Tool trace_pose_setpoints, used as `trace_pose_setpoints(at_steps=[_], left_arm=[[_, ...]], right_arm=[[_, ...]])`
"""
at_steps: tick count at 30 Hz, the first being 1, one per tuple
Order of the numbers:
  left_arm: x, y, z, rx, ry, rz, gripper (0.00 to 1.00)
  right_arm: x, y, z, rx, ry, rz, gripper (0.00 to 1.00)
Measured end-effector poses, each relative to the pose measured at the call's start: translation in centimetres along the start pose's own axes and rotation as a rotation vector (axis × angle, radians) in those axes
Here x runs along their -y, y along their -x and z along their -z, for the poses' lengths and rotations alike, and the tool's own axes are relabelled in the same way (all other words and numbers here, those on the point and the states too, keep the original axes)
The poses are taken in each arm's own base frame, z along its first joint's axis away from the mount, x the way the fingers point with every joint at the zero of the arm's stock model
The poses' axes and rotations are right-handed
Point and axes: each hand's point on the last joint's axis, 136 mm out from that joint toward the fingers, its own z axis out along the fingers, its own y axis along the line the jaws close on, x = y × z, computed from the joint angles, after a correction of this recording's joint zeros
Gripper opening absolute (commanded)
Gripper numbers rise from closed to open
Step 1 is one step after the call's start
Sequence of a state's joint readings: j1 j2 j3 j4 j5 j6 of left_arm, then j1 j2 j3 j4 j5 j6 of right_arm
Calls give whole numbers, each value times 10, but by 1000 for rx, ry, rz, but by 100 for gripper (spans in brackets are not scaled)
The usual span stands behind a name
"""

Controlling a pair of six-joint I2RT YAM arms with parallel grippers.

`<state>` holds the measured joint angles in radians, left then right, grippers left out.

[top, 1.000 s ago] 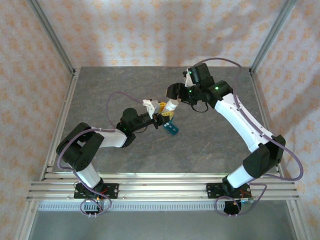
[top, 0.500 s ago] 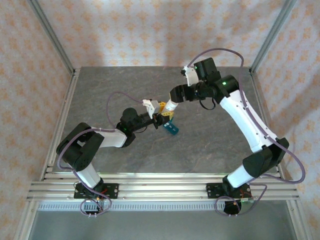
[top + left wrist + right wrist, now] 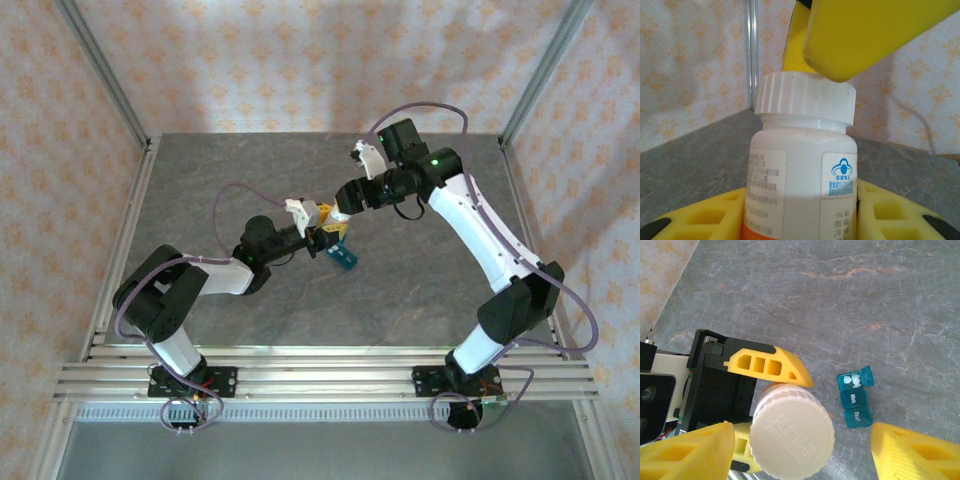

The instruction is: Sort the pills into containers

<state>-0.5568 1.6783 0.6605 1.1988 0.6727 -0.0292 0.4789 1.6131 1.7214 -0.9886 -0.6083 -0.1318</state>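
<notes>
On table (image 3: 430, 290): pill box (image 3: 342, 257) lengthwise diag.

Grey marbled table (image 3: 420, 290) under my arms, teal pill box (image 3: 855, 396) flat on it, just beside my left gripper (image 3: 325, 237), one end lid up, white pills (image 3: 850, 380) inside, other two lids shut.

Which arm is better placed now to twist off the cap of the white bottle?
Right. The right gripper hangs open over the cap, a finger on each side. The left gripper is clamped on the bottle lower down.
</notes>
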Motion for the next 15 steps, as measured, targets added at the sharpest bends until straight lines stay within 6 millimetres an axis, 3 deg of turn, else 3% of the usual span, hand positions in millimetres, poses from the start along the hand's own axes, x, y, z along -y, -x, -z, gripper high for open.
trace_pose_setpoints(at_steps=[5, 11, 15], left_arm=[[0, 0, 0, 0, 0, 0, 0], [0, 0, 0, 0, 0, 0, 0], [0, 0, 0, -1, 0, 1, 0]], right_arm=[[-1, 0, -1, -3, 10, -1, 56], [-1, -2, -7, -18, 21, -7, 54], [-3, -3, -9, -27, 37, -16, 42]])
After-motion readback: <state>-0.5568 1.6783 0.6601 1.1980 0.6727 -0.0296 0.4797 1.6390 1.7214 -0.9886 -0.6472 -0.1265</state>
